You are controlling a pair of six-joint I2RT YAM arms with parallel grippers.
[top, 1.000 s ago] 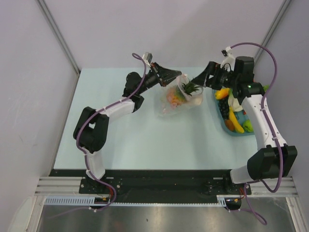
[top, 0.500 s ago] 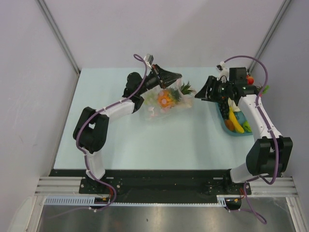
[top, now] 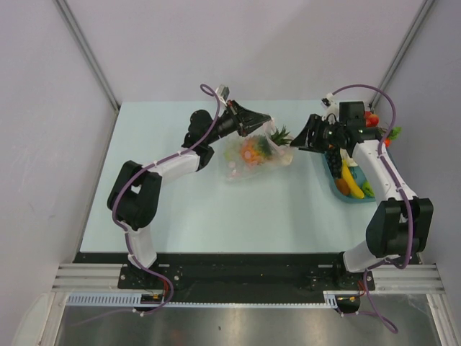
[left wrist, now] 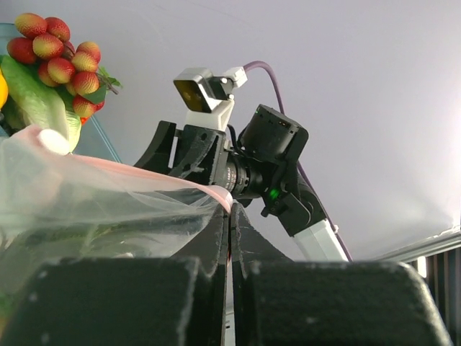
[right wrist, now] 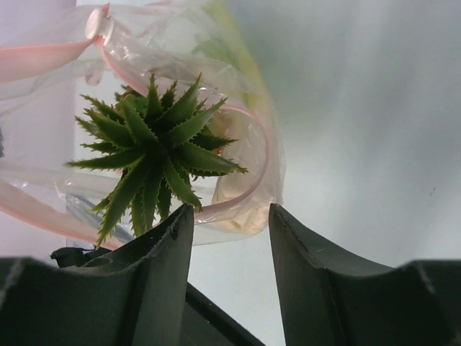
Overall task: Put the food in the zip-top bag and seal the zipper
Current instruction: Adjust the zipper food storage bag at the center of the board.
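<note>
1. Nearest the arm bases, on the right: teal bowl (top: 354,200), shallow and hard-walled. It holds a banana (top: 348,175), grapes (top: 336,164) and a green ball (top: 369,189), all smooth moulded toys not yet bagged.
2. Mid-table: zip-top bag (top: 238,171), clear crinkly film, hanging above the table with orange and pale pieces inside and its mouth turned right. Risk: the film is limp, so the mouth would likely collapse if its raised lip slipped free.
3. At the bag's mouth: green stalks (right wrist: 155,148), a stiff spiky rosette sitting within the loop of the zipper (right wrist: 263,148), a narrow pink-red strip. How deep they sit cannot be told. Risk: spikes lying across the strip would probably stop it closing, and tipping the bag could spill them out.
4. Just right of the mouth: right gripper (right wrist: 230,213), matte black, jaws apart and empty, clear of the stalks.
5. Beyond the bag: left gripper (left wrist: 230,231), fingers pressed together on the bag's upper lip at the pink strip. Risk: slick, thin film may slide out of so narrow a pinch.
6. Farthest, in the bowl: strawberries (top: 371,117), a red dimpled cluster with green leaves.
</note>
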